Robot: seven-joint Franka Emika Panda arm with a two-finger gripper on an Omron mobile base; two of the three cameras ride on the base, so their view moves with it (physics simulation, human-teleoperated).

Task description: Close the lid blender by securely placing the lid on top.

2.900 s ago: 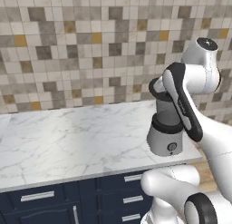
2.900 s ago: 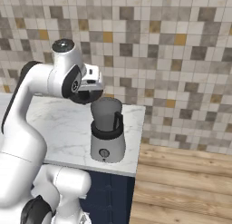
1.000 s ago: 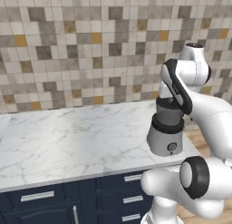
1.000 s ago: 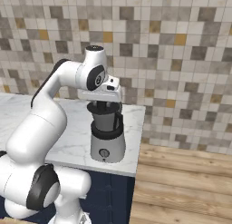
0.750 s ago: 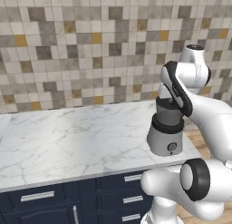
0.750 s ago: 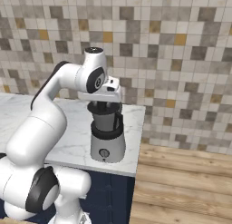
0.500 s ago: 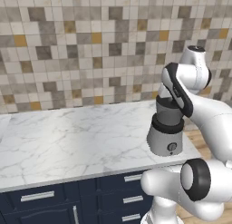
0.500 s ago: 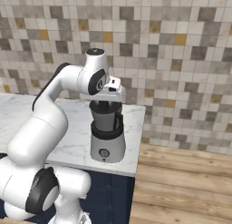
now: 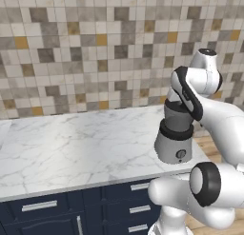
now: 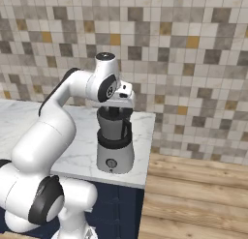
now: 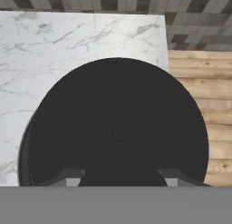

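Lowered since the last check, my gripper (image 10: 119,106) now presses the lid (image 11: 118,128) onto the blender (image 10: 115,143); whether my fingers still clamp it, I cannot tell.

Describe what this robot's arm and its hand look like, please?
The arm is glossy white, built of thick rounded segments joined by dark grey round joints, with a black stripe along one link. The gripper ends in two small dark fingertips. No cables are visible, but a few markings are.

The blender (image 9: 175,139) stands alone at the marble counter's (image 9: 81,143) end, with open room left.
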